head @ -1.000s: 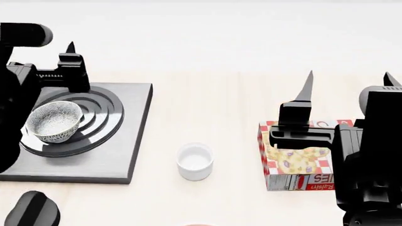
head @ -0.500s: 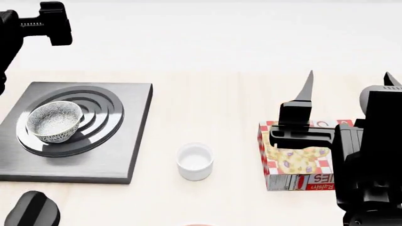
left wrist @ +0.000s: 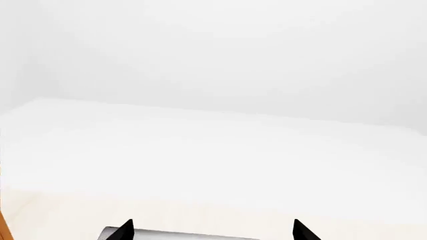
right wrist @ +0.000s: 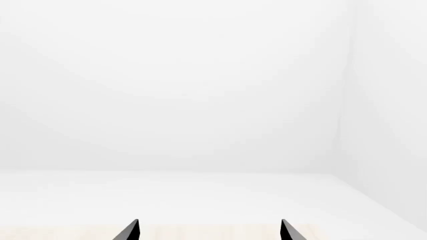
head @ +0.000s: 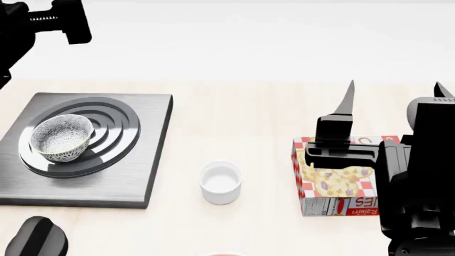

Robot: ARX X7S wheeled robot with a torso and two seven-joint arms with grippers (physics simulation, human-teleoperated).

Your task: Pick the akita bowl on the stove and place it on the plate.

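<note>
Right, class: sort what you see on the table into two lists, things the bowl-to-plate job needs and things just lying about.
Belongs to the job:
- akita bowl, sitting on the burner rings
- stove
- plate: only a sliver, seemingly its rim, at the head view's bottom edge

Just lying about:
- small plain white cup
- red-checked food box

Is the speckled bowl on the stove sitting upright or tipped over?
Upright. In the head view the akita bowl shows its open mouth facing up, resting on the ring burner of the stove, with nothing visible inside it.
</note>
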